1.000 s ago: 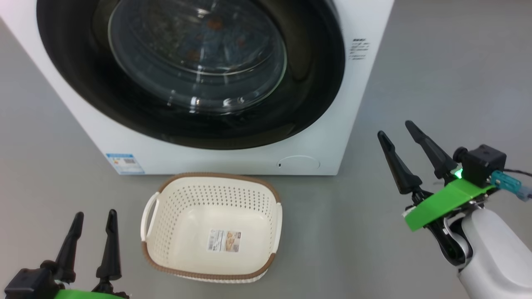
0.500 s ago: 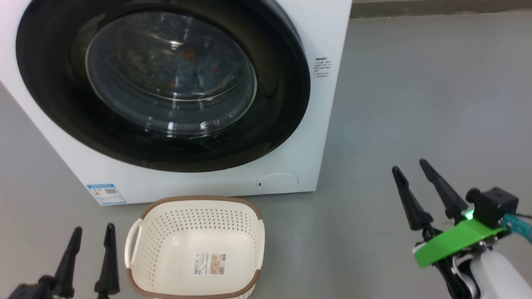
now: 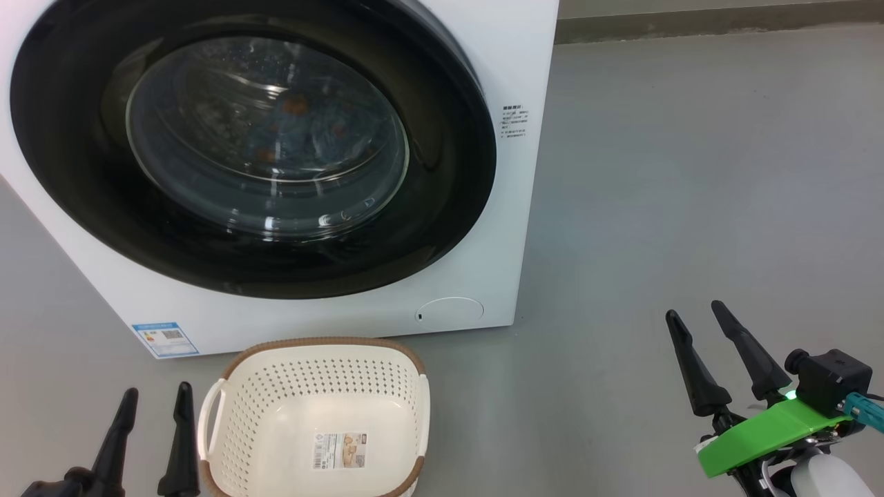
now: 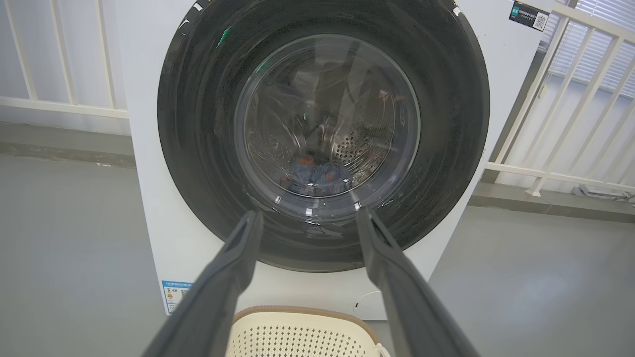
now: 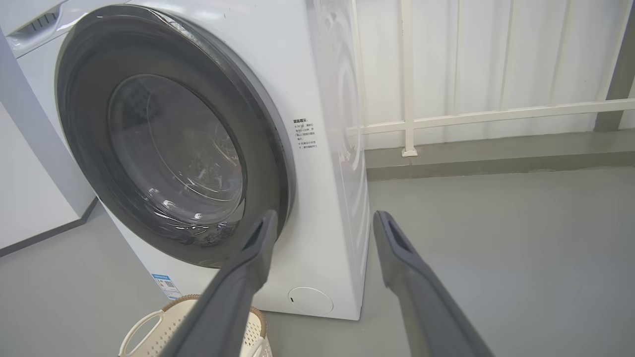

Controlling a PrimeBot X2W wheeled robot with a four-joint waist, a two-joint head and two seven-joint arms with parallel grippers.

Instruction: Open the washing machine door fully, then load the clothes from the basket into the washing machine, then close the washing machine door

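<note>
The washing machine door (image 3: pixel 252 148) sits shut against the front of the washing machine (image 3: pixel 532 62). The clothes (image 4: pixel 317 173) lie low in the drum behind its glass. The basket (image 3: pixel 318 343) stands empty on the floor (image 3: pixel 690 172), just in front of the machine.

The left end effector (image 3: pixel 157 390) hovers just beside the basket's left handle. The right end effector (image 3: pixel 695 309) is well off to the right over bare floor. Both have their fingers spread wide and grip nothing.

Whether the latch has caught cannot be told; if it has not, the door could drift ajar. A careless sweep of the left arm would likely shove the light basket.

The door rim is a broad, glossy black ring, probably slippery for tapered fingers. Its centre is a bulging clear bowl full of reflections. The basket is perforated cream plastic, a rounded rectangle with a brown woven-look rim. The clothes are soft pale-blue fabric dotted with orange.
</note>
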